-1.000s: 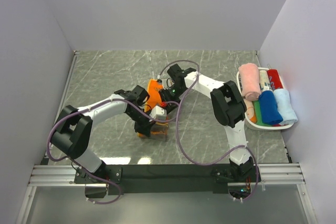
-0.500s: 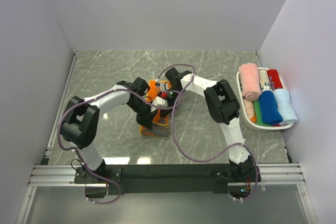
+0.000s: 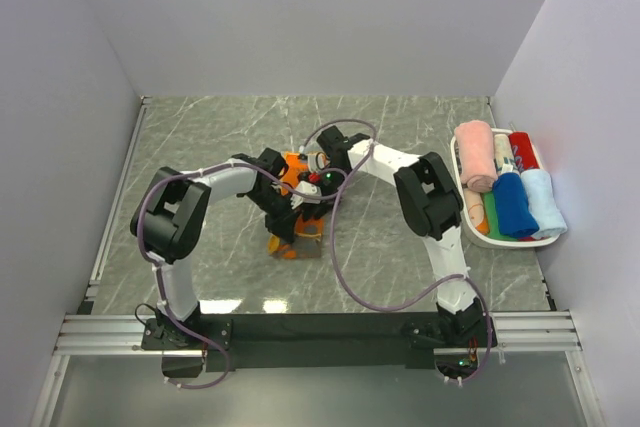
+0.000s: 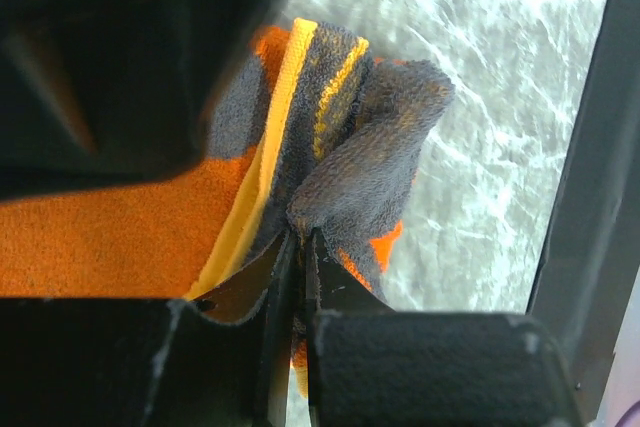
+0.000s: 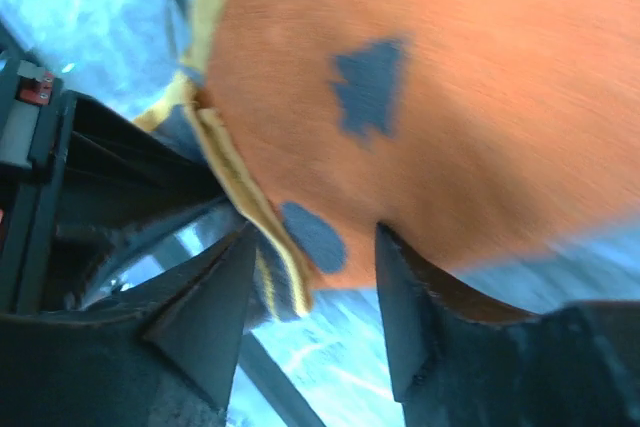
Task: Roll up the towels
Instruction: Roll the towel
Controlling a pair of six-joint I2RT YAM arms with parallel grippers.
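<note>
- The towel point(image 4: 370, 157) — the grey-and-orange one — lies folded in a long, mostly flat strip at the middle of the table point(image 3: 200, 137), between the two wrists. It is well apart from the basket point(image 3: 500, 243) at the right, where the rolled towels point(image 3: 513, 204) sit.
- The left gripper point(image 4: 300, 247) is closed almost to touching and pinches a grey fold of the towel.
- The right gripper point(image 5: 315, 237) stands wide apart, with orange cloth just beyond its tips; it grips nothing.
- The step in hand looks to be spreading the towel out flat. The left pinch seems thin, so a slow, level pull should suit it and avoid slipping the fold.
- The right gripper would do best to close on the loose edge beside the yellow stripe — evening the tension so the towel does not crease.
</note>
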